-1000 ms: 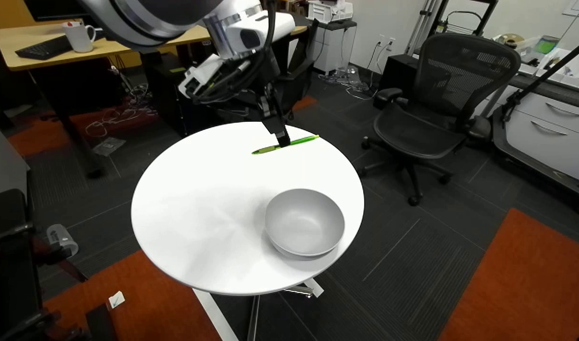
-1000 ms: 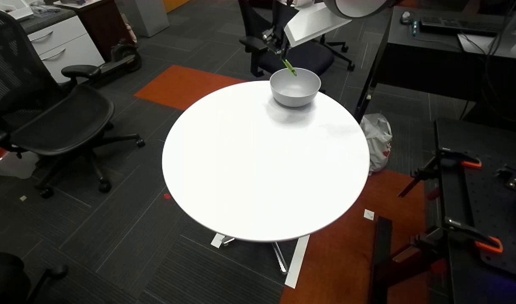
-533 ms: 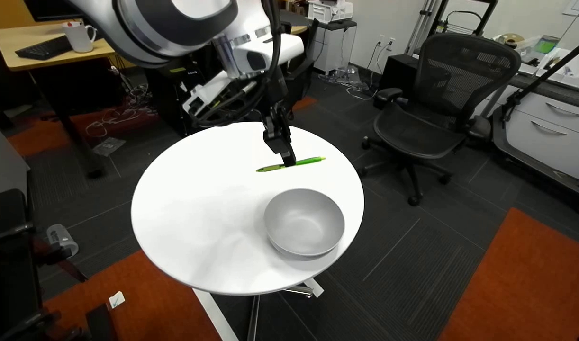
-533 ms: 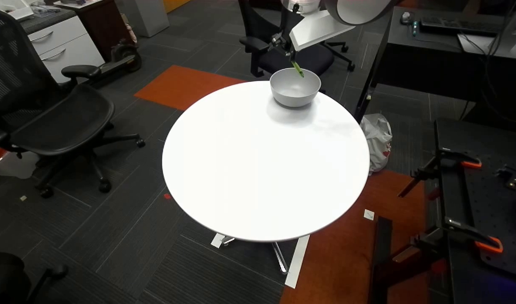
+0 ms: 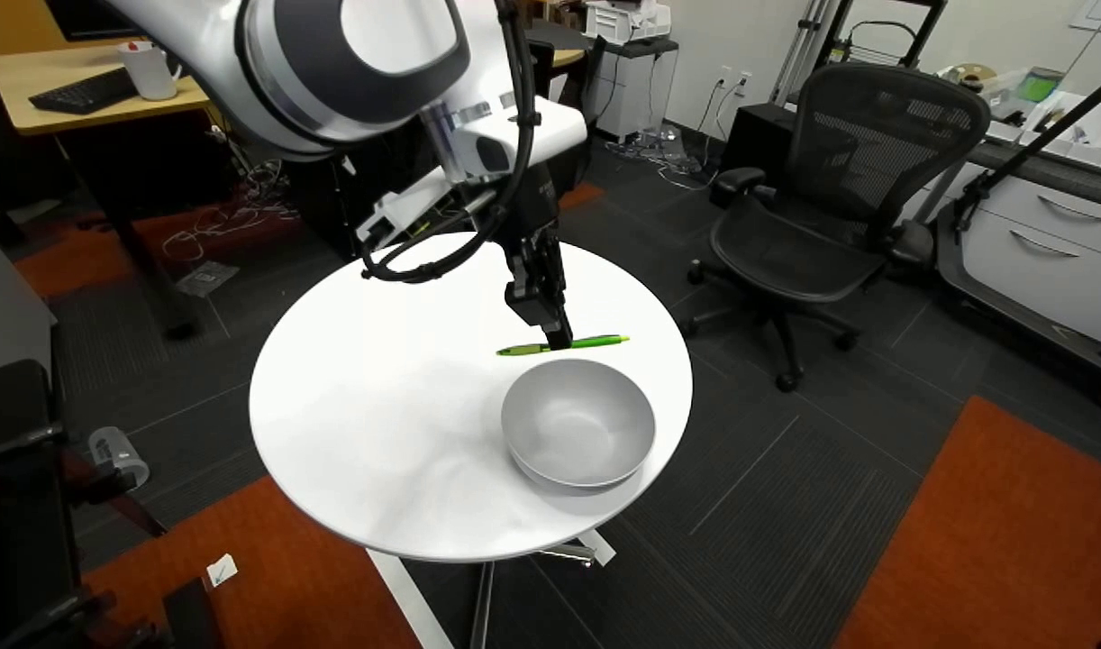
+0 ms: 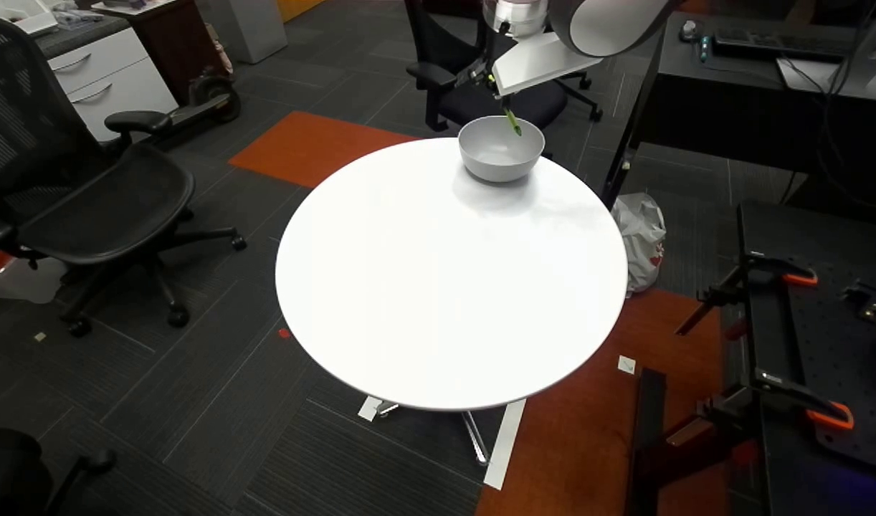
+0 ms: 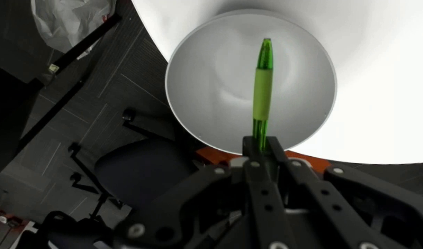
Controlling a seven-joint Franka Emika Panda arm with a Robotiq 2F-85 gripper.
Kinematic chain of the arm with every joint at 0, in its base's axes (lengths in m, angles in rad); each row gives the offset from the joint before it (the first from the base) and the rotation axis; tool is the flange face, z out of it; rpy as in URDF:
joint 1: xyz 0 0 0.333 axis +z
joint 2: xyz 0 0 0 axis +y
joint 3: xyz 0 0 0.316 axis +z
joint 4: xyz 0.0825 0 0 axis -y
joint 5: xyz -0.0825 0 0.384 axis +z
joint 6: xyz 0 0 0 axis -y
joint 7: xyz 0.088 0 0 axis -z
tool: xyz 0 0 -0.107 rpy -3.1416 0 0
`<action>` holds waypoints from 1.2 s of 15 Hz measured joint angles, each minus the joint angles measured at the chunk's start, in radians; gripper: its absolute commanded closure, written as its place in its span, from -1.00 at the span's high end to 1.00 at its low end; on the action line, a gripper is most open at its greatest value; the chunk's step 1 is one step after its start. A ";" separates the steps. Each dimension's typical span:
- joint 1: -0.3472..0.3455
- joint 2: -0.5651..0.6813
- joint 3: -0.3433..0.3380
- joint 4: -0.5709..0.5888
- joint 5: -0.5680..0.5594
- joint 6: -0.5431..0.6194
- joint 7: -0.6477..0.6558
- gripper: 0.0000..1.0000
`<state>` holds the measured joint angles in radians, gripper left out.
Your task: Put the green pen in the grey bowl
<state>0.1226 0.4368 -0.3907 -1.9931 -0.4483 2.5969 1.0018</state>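
The green pen (image 7: 262, 94) is gripped between the fingertips of my gripper (image 7: 261, 145), and its tip end points forward in the wrist view, across the bowl's opening. The grey bowl (image 7: 204, 83) is upright, with nothing seen inside it. In an exterior view the pen (image 5: 597, 342) appears just beyond the far rim of the bowl (image 5: 579, 428), with my gripper (image 5: 559, 341) shut around its middle. In an exterior view the pen (image 6: 513, 122) overlaps the opening of the bowl (image 6: 500, 154). Its exact height above the rim cannot be told.
The bowl stands near the edge of a round white table (image 5: 379, 397). A black office chair (image 5: 830, 207) stands on the floor beside the table. A desk with a white mug (image 5: 150, 70) is behind. A white plastic bag (image 6: 637, 240) lies by the table.
My gripper has moved toward the bowl and lower in the picture, carrying the pen with it. The pen stays gripped. The bowl has not moved.
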 measured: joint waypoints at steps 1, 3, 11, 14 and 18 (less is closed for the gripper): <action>0.000 0.009 -0.006 0.003 -0.010 0.000 0.030 -0.95; 0.001 0.026 -0.015 0.008 -0.026 0.000 0.082 -0.95; 0.001 0.083 -0.047 0.044 -0.055 0.000 0.226 0.11; 0.002 0.091 -0.047 0.048 -0.055 0.000 0.248 0.55; 0.002 0.099 -0.047 0.053 -0.055 0.000 0.264 1.00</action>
<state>0.1248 0.5354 -0.4380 -1.9403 -0.5037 2.5969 1.2661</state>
